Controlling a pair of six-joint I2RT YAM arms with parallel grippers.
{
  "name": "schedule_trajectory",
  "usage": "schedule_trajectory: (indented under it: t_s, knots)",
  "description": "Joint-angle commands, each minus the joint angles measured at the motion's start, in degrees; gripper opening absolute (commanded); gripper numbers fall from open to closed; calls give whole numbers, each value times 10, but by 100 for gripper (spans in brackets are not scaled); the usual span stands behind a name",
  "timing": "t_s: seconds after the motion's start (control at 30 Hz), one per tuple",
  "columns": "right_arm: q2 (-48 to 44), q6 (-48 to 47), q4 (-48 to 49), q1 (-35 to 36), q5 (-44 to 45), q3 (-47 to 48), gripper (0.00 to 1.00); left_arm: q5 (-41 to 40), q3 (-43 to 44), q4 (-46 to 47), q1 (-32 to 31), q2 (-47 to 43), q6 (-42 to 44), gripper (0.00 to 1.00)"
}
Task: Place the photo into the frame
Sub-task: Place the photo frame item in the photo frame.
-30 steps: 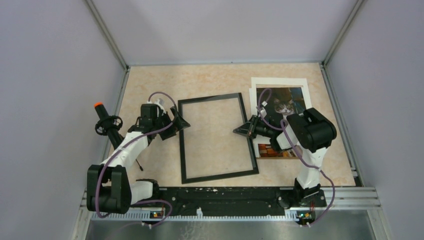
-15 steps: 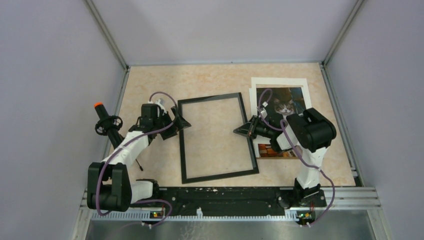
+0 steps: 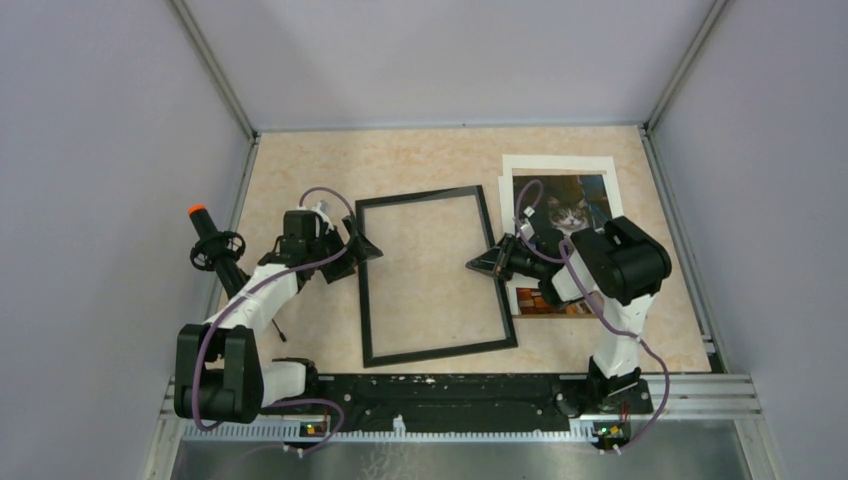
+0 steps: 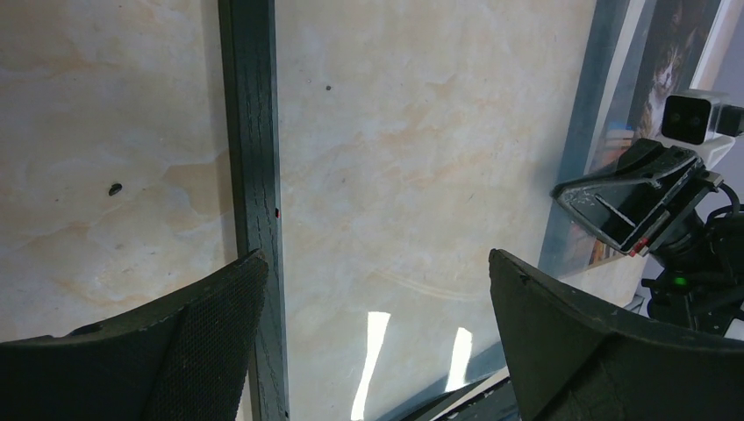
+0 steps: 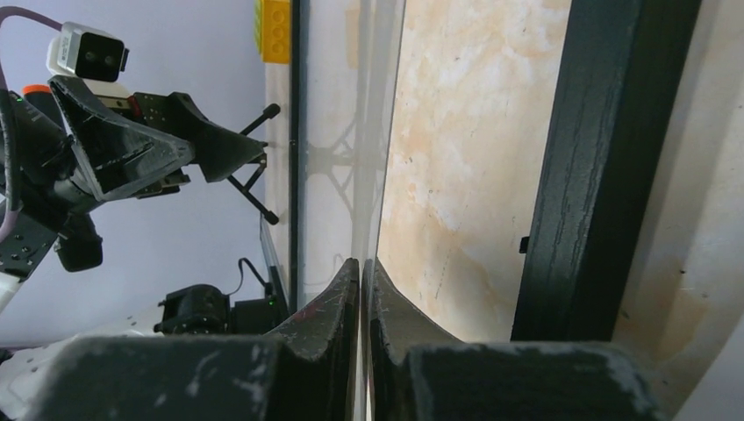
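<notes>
The black frame (image 3: 363, 300) lies flat mid-table, with its left bar (image 4: 254, 132) below my left fingers. The photo (image 3: 572, 212), a cat print with a white border, lies face up to the frame's right, partly under my right arm; it also shows far off in the left wrist view (image 4: 671, 61). My left gripper (image 3: 365, 245) (image 4: 377, 259) hangs open over the frame's left bar, holding nothing. My right gripper (image 3: 472, 262) (image 5: 361, 263) reaches over the right bar (image 5: 597, 175). Its jaws are pressed together on the edge of a thin clear pane (image 5: 373, 132).
A black stand with an orange tip (image 3: 205, 240) rises at the left wall, beside the left arm. Metal rails edge the table on both sides. A yellow block (image 5: 276, 26) shows by the far wall in the right wrist view.
The left wrist has shifted slightly by the frame's left bar. The frame, the photo and the right arm stay where they were.
</notes>
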Motion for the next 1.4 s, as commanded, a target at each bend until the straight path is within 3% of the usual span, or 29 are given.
schedule_trajectory:
  t_s: [0.0,0.07,0.27,0.47,0.6,0.83,1.1,1.2,1.37]
  knots:
    - [-11,-15,-13,8,-2,19,7,10,-3,25,3,-3,0,98]
    - [-14,-16,-45,8,-2,26,13,9,-4,27,3,-3,0,98]
    - [-37,-41,-96,8,7,32,15,11,-9,33,3,4,-3,98]
    - [-61,-69,-157,11,14,44,24,15,-10,37,3,4,-4,98]
    - [-97,-123,-290,25,50,68,40,15,-9,32,3,1,-2,98]
    - [-143,-200,-499,48,131,128,57,17,-9,30,3,-8,0,98]
    - [-176,-239,-640,65,204,182,69,19,-14,29,3,-18,1,99]
    - [-182,-252,-694,73,223,205,80,20,-14,27,3,-21,5,98]
    - [-193,-266,-753,92,262,237,88,26,-18,27,3,-26,7,99]
